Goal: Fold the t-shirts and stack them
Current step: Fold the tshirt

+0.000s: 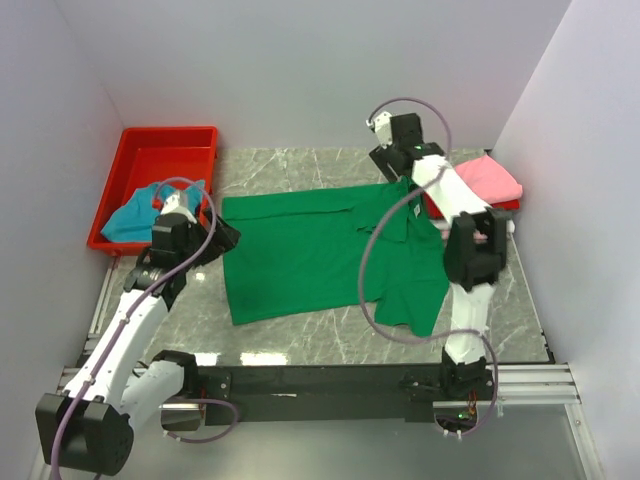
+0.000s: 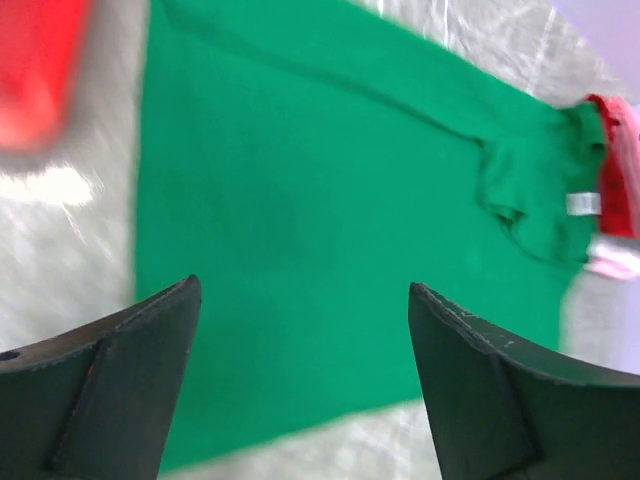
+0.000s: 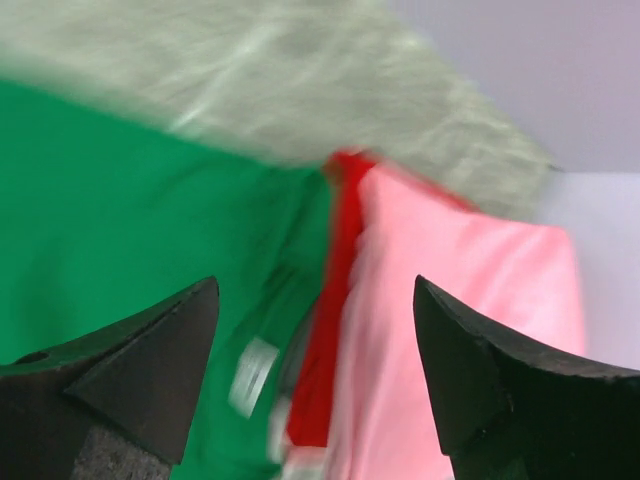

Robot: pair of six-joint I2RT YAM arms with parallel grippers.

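Note:
A bright green t-shirt [image 1: 310, 250] lies spread on the marble table, its white neck label [image 3: 250, 375] towards the right. A folded pink shirt [image 1: 490, 178] lies on a red shirt [image 3: 325, 340] at the far right. A teal-blue shirt [image 1: 135, 215] lies in the red tray [image 1: 165, 150]. My left gripper [image 1: 222, 235] is open and empty, above the green shirt's left edge [image 2: 320, 200]. My right gripper [image 1: 400, 165] is open and empty, above the green collar and the pink shirt [image 3: 460, 290].
The red tray stands at the back left corner. Grey walls close the table on three sides. Bare marble [image 1: 300, 165] shows behind the green shirt and along the front edge [image 1: 300, 340]. The right arm's cable loops over the green shirt.

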